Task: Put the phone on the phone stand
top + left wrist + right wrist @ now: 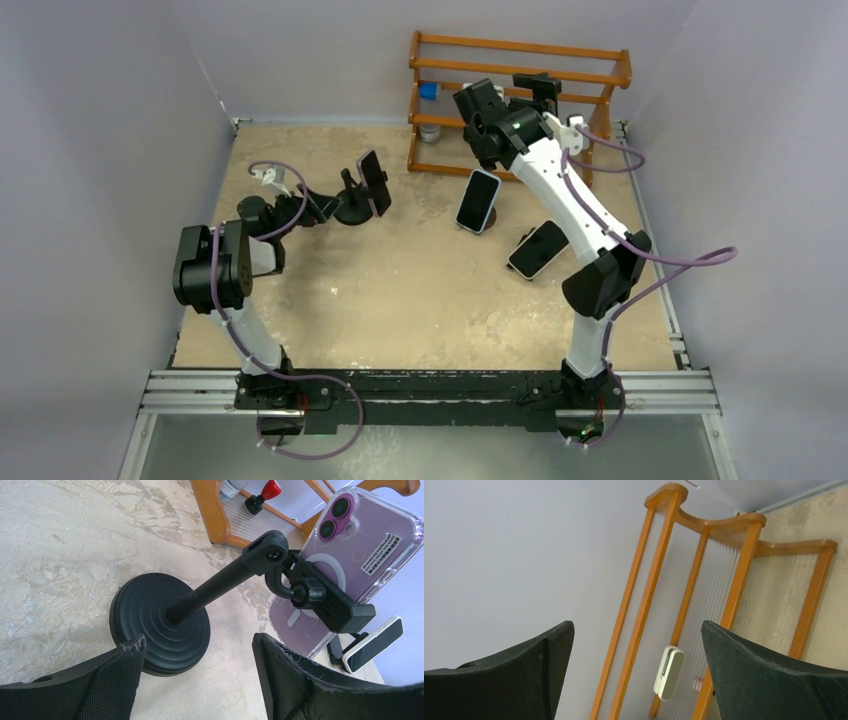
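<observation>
A black phone stand with a round base [160, 625] [352, 212] stands on the table at the back left. Its clamp [325, 602] holds a purple phone in a clear case [360, 545] [374, 183], tilted upright. My left gripper [200, 650] [322, 203] is open and empty, just left of the base, its fingers [120, 680] on either side of the view. My right gripper [636, 645] [537, 88] is open and empty, raised at the back by the wooden rack.
A white-edged phone [479, 200] [372, 645] leans on a small stand at mid table. A dark phone [538, 249] leans on another small stand to its right. The orange wooden rack [500, 47] [729, 600] at the back holds a bottle [429, 92] and a small white object [669, 672].
</observation>
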Available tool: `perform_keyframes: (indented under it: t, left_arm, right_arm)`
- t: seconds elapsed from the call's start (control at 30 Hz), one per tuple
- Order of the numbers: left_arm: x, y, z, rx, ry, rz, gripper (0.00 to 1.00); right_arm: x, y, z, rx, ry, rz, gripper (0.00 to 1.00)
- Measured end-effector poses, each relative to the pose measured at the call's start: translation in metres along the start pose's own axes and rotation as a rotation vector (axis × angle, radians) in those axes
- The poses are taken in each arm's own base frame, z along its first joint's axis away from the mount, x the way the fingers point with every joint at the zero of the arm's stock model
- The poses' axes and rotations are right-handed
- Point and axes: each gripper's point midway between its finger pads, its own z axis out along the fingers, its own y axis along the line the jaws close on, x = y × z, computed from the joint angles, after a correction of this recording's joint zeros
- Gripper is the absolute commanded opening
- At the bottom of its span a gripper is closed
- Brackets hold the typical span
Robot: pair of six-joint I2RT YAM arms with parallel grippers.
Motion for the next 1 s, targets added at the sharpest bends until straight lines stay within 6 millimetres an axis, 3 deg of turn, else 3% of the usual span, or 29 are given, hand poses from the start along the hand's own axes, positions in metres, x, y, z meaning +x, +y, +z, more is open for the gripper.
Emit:
perform_keyframes:
  t: [0.13, 0.33, 0.43, 0.63, 0.8, 1.0]
  left_arm:
    - [0.000, -0.002, 0.002, 0.008, 0.003, 0.004, 0.77]
    - [0.001, -0.004, 0.003, 0.012, 0.009, 0.010, 0.77]
    - [0.002, -0.005, 0.004, 0.015, 0.012, 0.013, 0.77]
    - [0.004, -0.008, 0.007, 0.024, 0.021, 0.018, 0.77]
    - [0.009, -0.012, 0.009, 0.034, 0.035, 0.022, 0.77]
    - [0.016, -0.017, 0.011, 0.044, 0.059, 0.039, 0.78]
  right_arm:
    - [-0.007, 0.005, 0.014, 0.012, -0.031, -0.105, 0.99]
    - [-0.009, -0.017, 0.022, 0.032, -0.044, -0.468, 0.99]
    - [0.000, -0.034, 0.012, 0.020, -0.022, -0.659, 0.99]
    - [0.022, -0.067, -0.030, -0.056, 0.049, -0.959, 0.99]
    - [0.023, -0.065, -0.056, -0.116, 0.086, -1.039, 0.99]
    - [0.018, -0.059, -0.071, -0.154, 0.105, -1.087, 0.99]
